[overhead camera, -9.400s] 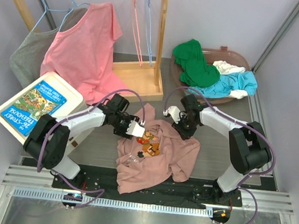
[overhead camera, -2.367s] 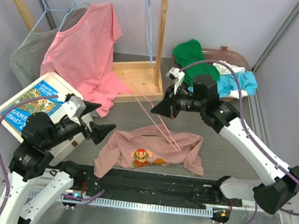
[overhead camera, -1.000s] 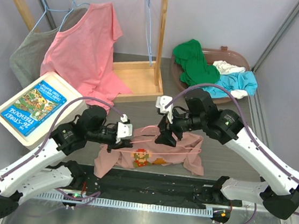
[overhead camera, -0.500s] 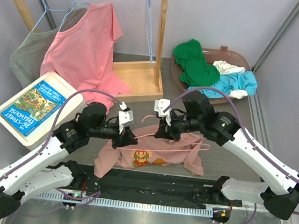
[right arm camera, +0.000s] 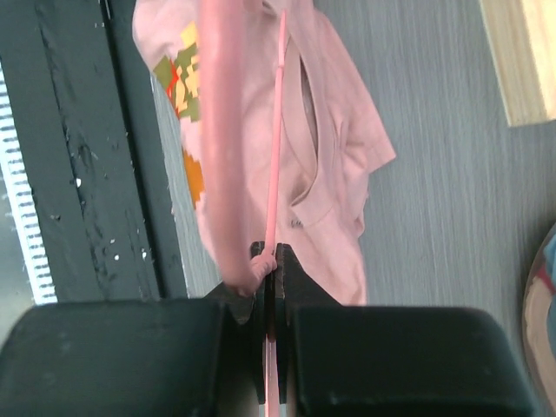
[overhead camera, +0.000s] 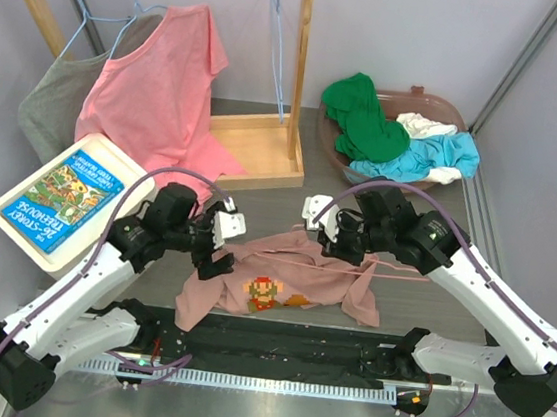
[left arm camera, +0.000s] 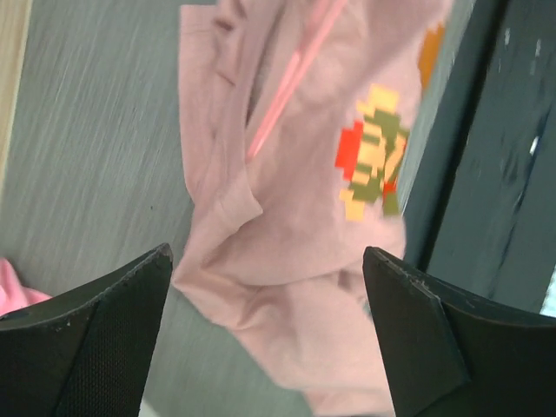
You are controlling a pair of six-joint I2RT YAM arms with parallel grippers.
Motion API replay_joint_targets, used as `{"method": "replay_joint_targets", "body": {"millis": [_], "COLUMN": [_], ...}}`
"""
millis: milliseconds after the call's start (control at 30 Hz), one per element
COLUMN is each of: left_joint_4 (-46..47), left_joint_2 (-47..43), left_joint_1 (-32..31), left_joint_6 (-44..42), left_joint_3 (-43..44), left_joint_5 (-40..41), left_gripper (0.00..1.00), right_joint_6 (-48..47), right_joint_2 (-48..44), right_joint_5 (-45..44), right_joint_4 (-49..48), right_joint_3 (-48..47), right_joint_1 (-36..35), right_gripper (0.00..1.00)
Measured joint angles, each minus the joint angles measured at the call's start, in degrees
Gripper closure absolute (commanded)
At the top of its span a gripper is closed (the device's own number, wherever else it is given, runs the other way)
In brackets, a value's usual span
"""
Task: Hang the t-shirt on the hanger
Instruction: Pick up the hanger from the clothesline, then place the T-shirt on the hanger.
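At the near edge of the table point(overhead camera: 270, 193), the t-shirt point(overhead camera: 280, 287) lies flat with its print up, and neither claw grips it. Just above its sleeve on the robot's left, the left gripper point(left arm camera: 267, 254) hangs with its jaws spread wide, holding nothing. Farther in, the right gripper point(right arm camera: 271, 257) is pinched tight on the hanger point(right arm camera: 277, 122), whose wire runs across the collar. One end appears to sit inside the neck opening, though this is unclear. Recommendation: the left claw lifts the collar edge while the right feeds the wire in low, without dragging the cloth.
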State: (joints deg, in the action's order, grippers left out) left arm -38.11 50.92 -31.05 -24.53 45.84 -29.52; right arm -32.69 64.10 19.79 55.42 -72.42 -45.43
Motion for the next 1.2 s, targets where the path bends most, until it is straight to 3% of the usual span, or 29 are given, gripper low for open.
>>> {"method": "replay_joint_targets", "body": {"millis": [133, 267, 600, 733, 800, 967, 1200], "left_joint_4": [-6.67, -8.52, -0.90, -0.35, 0.37, 4.00, 8.90], "left_joint_2": [3.13, 9.55, 17.00, 20.13, 20.81, 21.64, 23.04], "left_joint_1": [-0.04, -0.04, -0.33, -0.39, -0.39, -0.37, 0.13], "left_joint_6": [-17.05, -27.78, -42.91, -46.77, -48.26, -48.00, -45.92], "left_joint_3": [1.38, 1.95, -1.16, -1.20, -1.33, -2.38, -2.16], "left_joint_5": [-3.08, -4.74, -6.54, -6.10, -5.66, -3.23, -1.55], "left_gripper": [0.27, 0.41, 0.44, 0.44, 0.50, 0.80, 0.95], "right_joint_6": [0.22, 0.02, -0.09, -0.70, -1.55, -3.82, -8.22], "right_joint_2": [-0.11, -0.11, -0.37, -0.87, -0.85, -0.85, -0.52], "right_joint_5": [-0.63, -0.74, -0.90, -1.27, -1.42, -1.84, -2.80], "right_joint_4": [2.03, 3.34, 3.30, 2.27, 1.66, 0.26, -1.86], "right_joint_3": [0.00, 0.00, 0.37, 1.16, 1.31, 1.77, 1.95], "right_joint_1": [0.17, 0.33, 0.55, 0.55, 0.55, 0.55, 0.66], "right_gripper": [0.99, 0.99, 0.99, 0.99, 0.99, 0.99, 0.99]}}
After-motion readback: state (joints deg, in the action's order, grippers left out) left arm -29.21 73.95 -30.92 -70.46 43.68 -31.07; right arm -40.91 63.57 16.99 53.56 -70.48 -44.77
